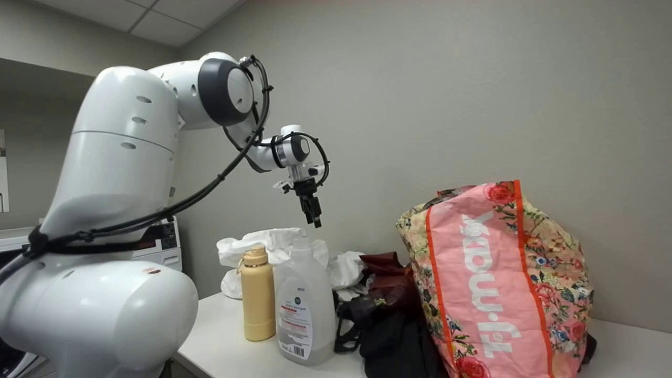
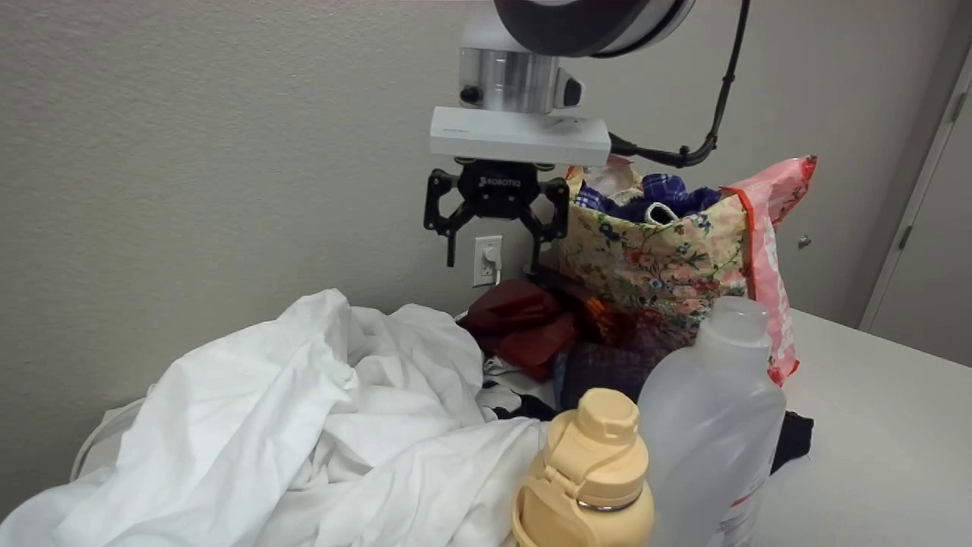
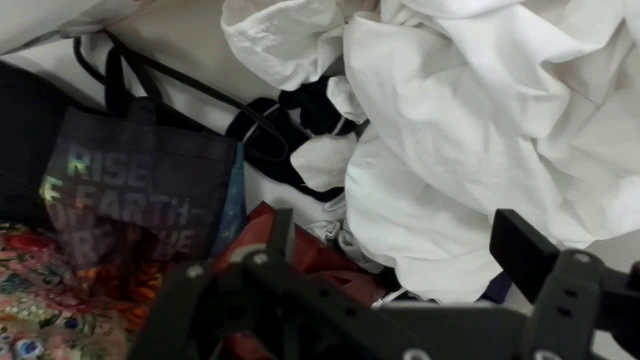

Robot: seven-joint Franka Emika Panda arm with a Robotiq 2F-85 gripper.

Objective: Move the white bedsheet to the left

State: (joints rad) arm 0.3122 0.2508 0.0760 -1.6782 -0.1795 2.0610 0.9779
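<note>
The white bedsheet [image 2: 228,425] lies crumpled in a big heap on the table, along the wall in an exterior view. It also shows in an exterior view [image 1: 273,240], partly hidden behind two bottles. In the wrist view the bedsheet [image 3: 430,130] fills the upper right and reaches down between the fingers. My gripper [image 2: 492,266] is open and empty, in the air above the sheet's edge beside the dark red cloth. The gripper also shows in an exterior view [image 1: 315,219] and in the wrist view [image 3: 395,230], fingers wide apart. It appears to touch nothing.
A yellow bottle [image 1: 258,299] and a clear detergent jug [image 1: 302,320] stand before the sheet. A floral bag [image 1: 488,283] full of clothes stands on the table [image 1: 210,336]. Dark red cloth [image 2: 524,323] and a dark bag [image 3: 135,175] lie between. The wall is close behind.
</note>
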